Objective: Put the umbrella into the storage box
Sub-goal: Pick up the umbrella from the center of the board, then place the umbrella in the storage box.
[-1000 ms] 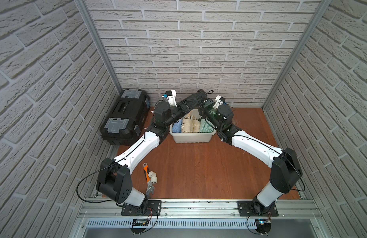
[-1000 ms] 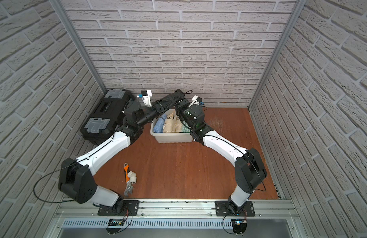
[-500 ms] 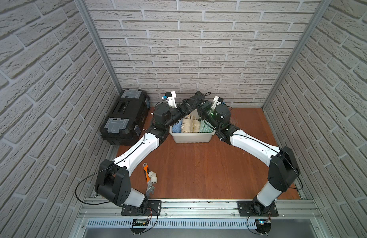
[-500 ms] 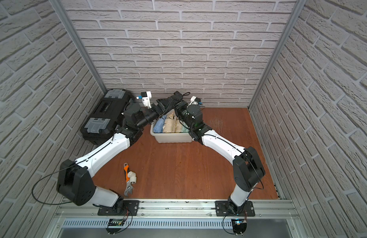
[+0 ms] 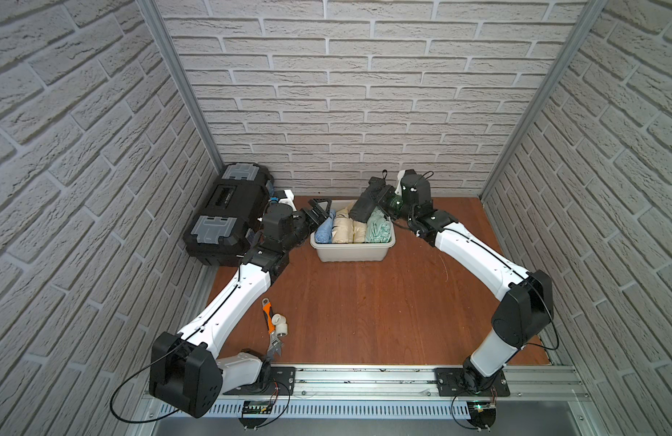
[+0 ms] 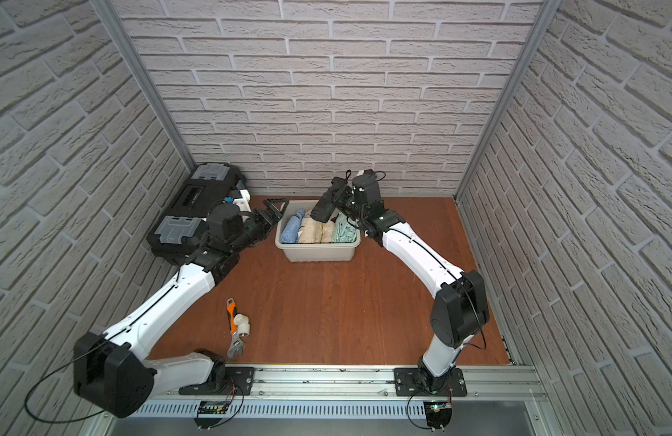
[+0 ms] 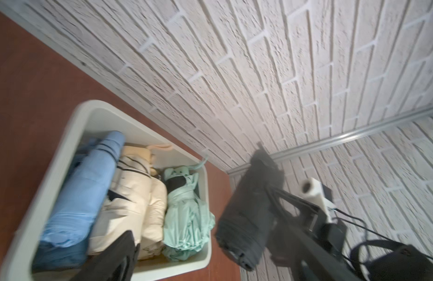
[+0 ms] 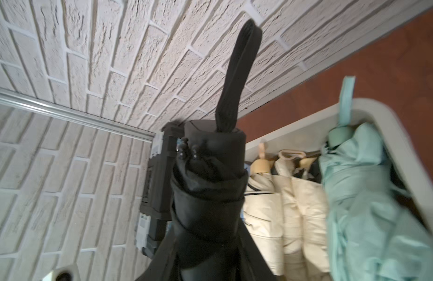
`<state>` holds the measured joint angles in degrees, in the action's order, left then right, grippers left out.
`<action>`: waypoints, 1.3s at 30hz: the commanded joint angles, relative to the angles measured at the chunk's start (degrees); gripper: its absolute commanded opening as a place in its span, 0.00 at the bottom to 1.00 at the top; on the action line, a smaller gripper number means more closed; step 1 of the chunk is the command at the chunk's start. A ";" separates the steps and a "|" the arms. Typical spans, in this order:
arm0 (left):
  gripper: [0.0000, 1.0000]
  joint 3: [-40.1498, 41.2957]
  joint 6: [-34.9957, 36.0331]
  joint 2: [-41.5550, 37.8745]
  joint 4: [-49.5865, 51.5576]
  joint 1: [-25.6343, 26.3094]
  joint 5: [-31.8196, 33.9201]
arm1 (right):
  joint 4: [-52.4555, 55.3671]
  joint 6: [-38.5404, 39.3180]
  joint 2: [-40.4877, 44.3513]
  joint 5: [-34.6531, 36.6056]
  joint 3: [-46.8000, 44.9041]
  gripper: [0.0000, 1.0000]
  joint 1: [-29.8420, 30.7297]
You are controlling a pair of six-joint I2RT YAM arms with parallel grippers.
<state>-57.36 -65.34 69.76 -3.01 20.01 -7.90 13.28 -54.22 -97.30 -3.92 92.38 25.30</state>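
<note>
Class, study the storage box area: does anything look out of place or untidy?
The black umbrella hangs tilted in the right gripper above the storage box, not yet inside. The mint umbrella in the box is loosely bundled.

No readable text, label, brand or number anywhere

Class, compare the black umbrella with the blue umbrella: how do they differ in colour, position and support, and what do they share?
The black umbrella is dark; the blue umbrella is pale. The black umbrella is gripped by the right hand and held tilted above the storage box; the blue umbrella lies inside the box, at one end, beside cream ones. Both are folded up.
</note>
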 commanded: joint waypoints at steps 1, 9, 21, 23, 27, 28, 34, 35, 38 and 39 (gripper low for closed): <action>0.98 1.45 0.66 -2.04 5.65 -2.06 4.38 | 11.55 14.66 -0.77 -2.58 6.61 0.21 0.45; 0.98 3.81 2.41 -4.14 12.81 -6.42 7.52 | 20.60 22.32 -9.34 -6.99 16.97 0.18 -0.43; 0.98 7.15 5.40 -7.62 17.79 -9.20 11.73 | 24.63 23.96 -20.22 -11.12 24.03 0.18 -0.53; 0.98 7.18 6.20 -7.55 18.52 -9.28 12.17 | 24.45 23.87 -21.41 -11.35 24.19 0.19 -0.47; 0.98 7.35 7.40 -7.02 18.91 -9.63 12.56 | 21.85 23.55 -23.05 -10.76 24.33 0.20 -0.43; 0.98 7.30 7.58 -6.92 18.94 -9.63 12.60 | 21.31 23.56 -23.42 -10.59 24.48 0.20 -0.54; 0.98 7.24 9.36 -6.05 18.83 -9.98 12.93 | 21.58 23.66 -26.82 -10.25 26.90 0.23 -0.60; 0.98 7.19 9.75 -5.99 18.86 -9.99 13.06 | 21.69 23.61 -27.12 -10.10 26.98 0.25 -0.60; 0.98 7.11 11.80 -5.74 18.31 -10.32 13.87 | 21.59 23.53 -27.38 -9.50 27.04 0.39 -0.56; 0.98 7.21 12.52 -5.67 18.13 -10.47 14.28 | 21.86 23.63 -27.18 -9.06 27.15 0.47 -0.53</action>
<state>-50.92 -56.05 63.79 16.40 10.33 4.56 37.85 -31.16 -126.04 -13.47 117.21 24.80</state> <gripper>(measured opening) 0.983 0.431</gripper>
